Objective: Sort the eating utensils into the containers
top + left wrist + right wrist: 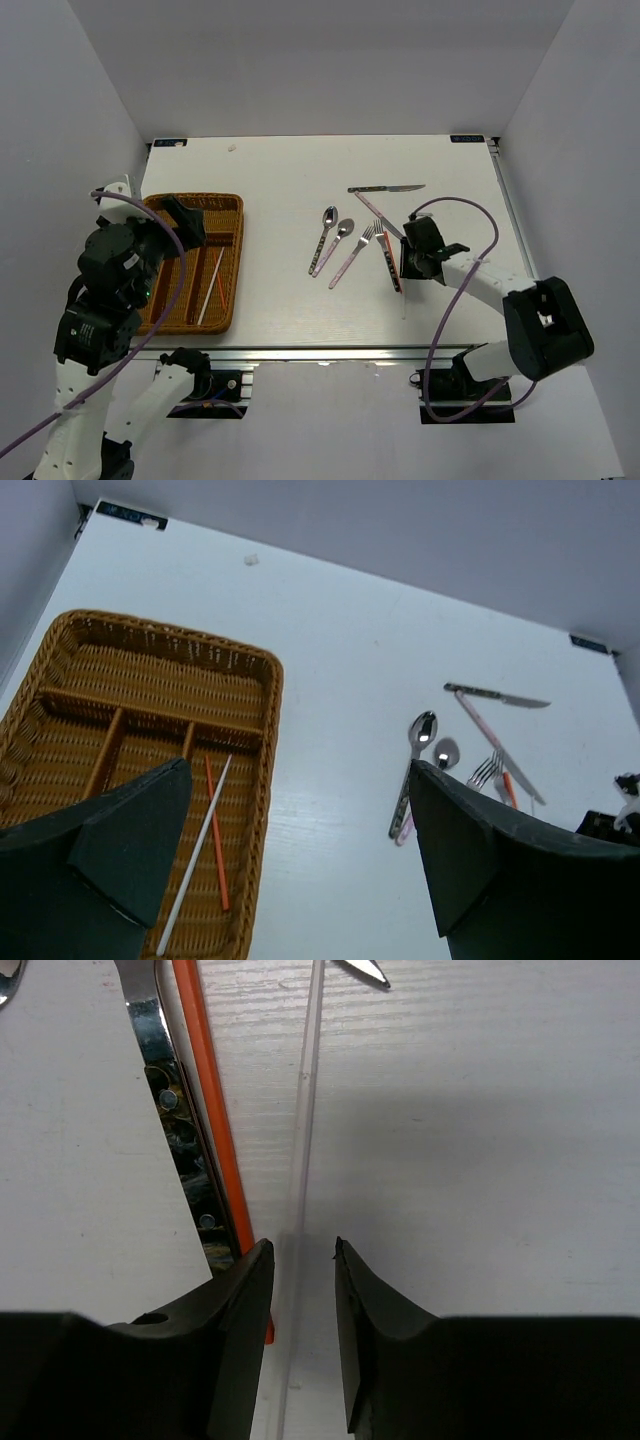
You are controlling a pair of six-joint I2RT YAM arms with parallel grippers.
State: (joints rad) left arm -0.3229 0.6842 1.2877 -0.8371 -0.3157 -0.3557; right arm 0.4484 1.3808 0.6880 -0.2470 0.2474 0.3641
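The brown wicker tray (pixel 228 205) lies at the left, with a red chopstick (pixel 215 830) and a white chopstick (pixel 195 855) in its right long slot. My left gripper (pixel 186 224) hangs open and empty above the tray. Two spoons (pixel 326 238), a pink-handled fork (pixel 352 256), a dark-handled fork (pixel 384 250) and two knives (pixel 386 188) lie mid-table. My right gripper (pixel 303 1250) is low over the table, its jaws narrowly open on either side of a white chopstick (pixel 305 1120). A red chopstick (pixel 208 1120) and the dark fork handle (pixel 175 1130) lie just to its left.
White walls close in the table on the left, right and far sides. The right arm's purple cable (pixel 470 215) loops above the table's right part. The metal rail with the arm bases (pixel 330 355) runs along the near edge.
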